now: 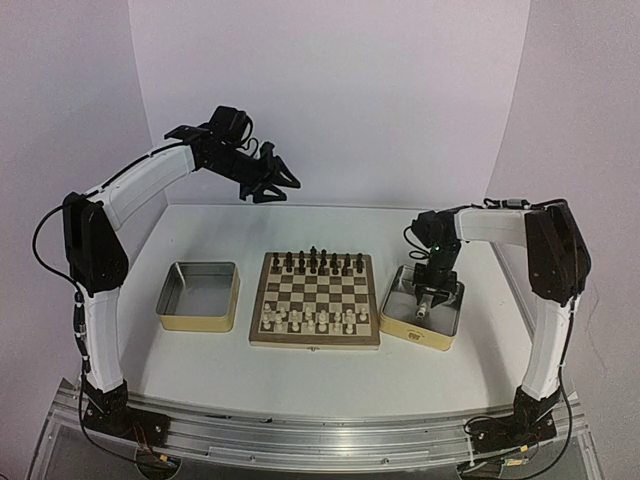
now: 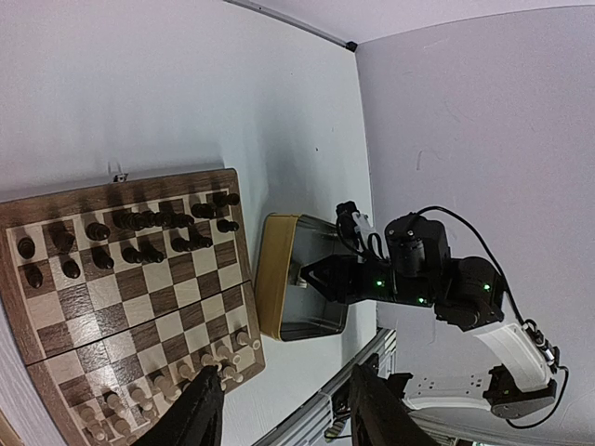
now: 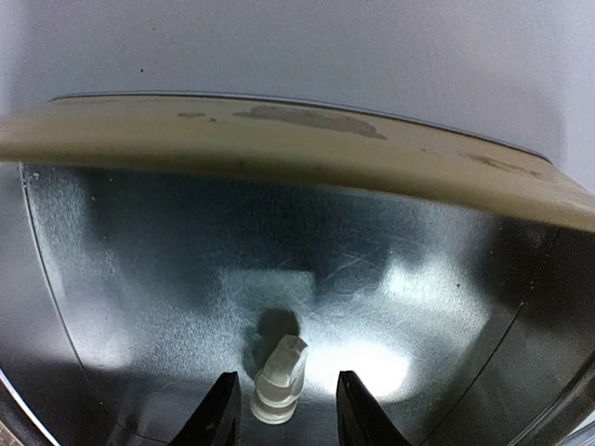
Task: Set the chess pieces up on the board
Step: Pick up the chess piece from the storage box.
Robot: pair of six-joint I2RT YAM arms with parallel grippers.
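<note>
My left pincer (image 1: 283, 184) hangs high at the back left, jaws apart, holding nothing. Off to its left sits the left tin (image 1: 170, 300). On the board (image 1: 315, 340) in the middle, white pieces (image 1: 310, 318) fill the near rows and dark pieces (image 1: 315, 262) the far ones. My right pincer (image 3: 284, 409) is down in the right tin (image 1: 400, 327), jaws narrowly apart either side of one white piece (image 3: 279, 376) on its floor, not gripping it.
</note>
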